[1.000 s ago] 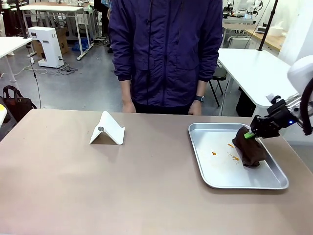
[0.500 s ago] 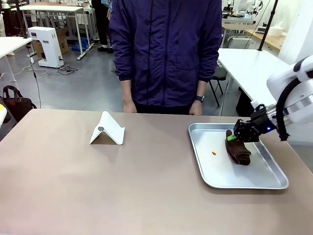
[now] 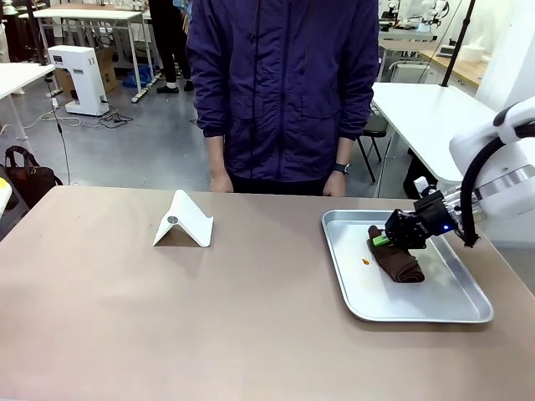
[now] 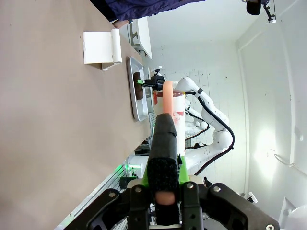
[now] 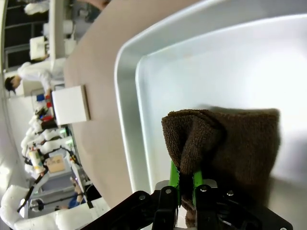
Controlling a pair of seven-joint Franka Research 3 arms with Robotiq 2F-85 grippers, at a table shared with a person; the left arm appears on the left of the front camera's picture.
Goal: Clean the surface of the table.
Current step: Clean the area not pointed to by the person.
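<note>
The wide brownish-taupe table fills the foreground as before, and the person in the dark blue jacket stands at its far edge, unmoved. On the table's right part lies the shiny rectangular metal tray, and left of the middle sits the white folded stand; both are where they were a second ago. The dark brown cloth has been dragged from the tray's right side leftward to its middle, the right gripper pinching its upper fold. Of the orange smears seen earlier, one small orange spot remains, just left of the cloth. The left gripper is clamped on a white spray bottle with a black and salmon-pink head.
</note>
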